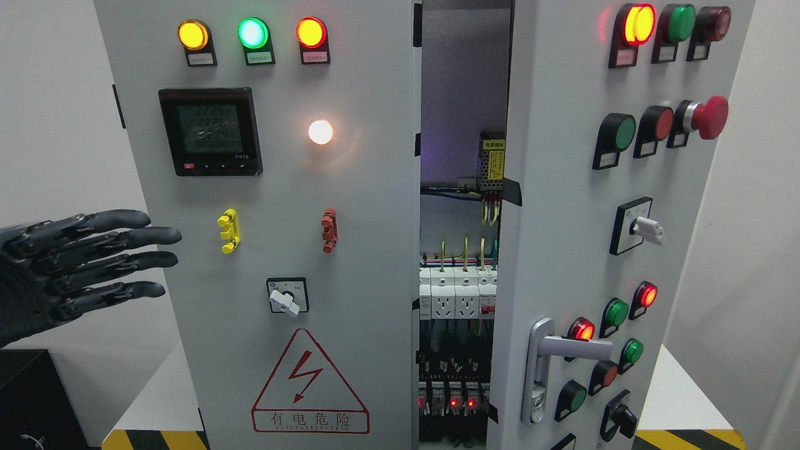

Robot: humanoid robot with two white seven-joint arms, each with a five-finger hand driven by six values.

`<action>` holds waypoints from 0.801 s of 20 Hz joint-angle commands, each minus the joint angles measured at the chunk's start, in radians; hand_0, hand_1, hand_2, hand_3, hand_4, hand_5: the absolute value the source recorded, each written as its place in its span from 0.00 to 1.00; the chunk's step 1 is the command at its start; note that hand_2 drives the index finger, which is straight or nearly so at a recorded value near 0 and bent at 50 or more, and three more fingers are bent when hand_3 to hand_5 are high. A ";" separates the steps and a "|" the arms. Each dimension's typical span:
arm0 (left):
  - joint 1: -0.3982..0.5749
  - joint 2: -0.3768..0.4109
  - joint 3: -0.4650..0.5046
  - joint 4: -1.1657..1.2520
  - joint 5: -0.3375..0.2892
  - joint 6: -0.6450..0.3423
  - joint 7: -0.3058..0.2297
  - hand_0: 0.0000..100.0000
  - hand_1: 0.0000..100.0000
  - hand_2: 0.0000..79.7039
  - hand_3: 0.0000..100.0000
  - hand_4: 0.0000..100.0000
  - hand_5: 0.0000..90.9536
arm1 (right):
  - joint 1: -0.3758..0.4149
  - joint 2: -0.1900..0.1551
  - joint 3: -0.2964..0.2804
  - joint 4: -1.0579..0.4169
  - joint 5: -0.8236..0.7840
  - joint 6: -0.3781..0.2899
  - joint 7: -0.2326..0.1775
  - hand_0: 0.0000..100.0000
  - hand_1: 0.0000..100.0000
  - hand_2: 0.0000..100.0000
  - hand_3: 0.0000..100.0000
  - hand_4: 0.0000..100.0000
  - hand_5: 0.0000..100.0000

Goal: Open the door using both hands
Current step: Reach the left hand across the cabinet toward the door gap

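Plain white walls [56,125] stand to either side under even indoor light. A white platform [681,394] edged with yellow-and-black hazard tape [687,439] runs along the bottom, and a black box [34,400] sits in the lower left corner.

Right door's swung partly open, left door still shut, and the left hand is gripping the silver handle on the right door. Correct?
Not quite. In the head view the left hand is not on the silver handle; it hovers with fingers spread at the outer edge of the left door, holding nothing. The rest stands: the right door is partly open, the left door shut.
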State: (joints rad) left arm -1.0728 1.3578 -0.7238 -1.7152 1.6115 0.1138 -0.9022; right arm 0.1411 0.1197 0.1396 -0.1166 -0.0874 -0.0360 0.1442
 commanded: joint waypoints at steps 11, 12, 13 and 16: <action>-0.553 -0.333 -0.849 0.069 0.061 -0.028 0.166 0.12 0.56 0.00 0.00 0.00 0.00 | 0.000 0.000 0.000 0.000 0.000 0.001 0.000 0.07 0.14 0.00 0.00 0.00 0.00; -0.558 -0.354 -0.849 0.069 0.061 -0.028 0.167 0.12 0.56 0.00 0.00 0.00 0.00 | 0.000 0.000 0.000 0.000 0.000 0.001 0.000 0.07 0.14 0.00 0.00 0.00 0.00; -0.565 -0.379 -0.846 0.069 0.059 -0.028 0.167 0.12 0.56 0.00 0.00 0.00 0.00 | 0.000 0.000 0.000 0.000 0.000 0.001 0.000 0.07 0.14 0.00 0.00 0.00 0.00; -0.569 -0.423 -0.833 0.075 0.059 -0.028 0.204 0.12 0.56 0.00 0.00 0.00 0.00 | 0.000 0.000 0.000 0.000 0.000 0.001 0.000 0.07 0.14 0.00 0.00 0.00 0.00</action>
State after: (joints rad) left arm -1.5788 1.1178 -1.3495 -1.6613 1.6640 0.0826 -0.7271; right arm 0.1411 0.1197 0.1396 -0.1164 -0.0874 -0.0360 0.1443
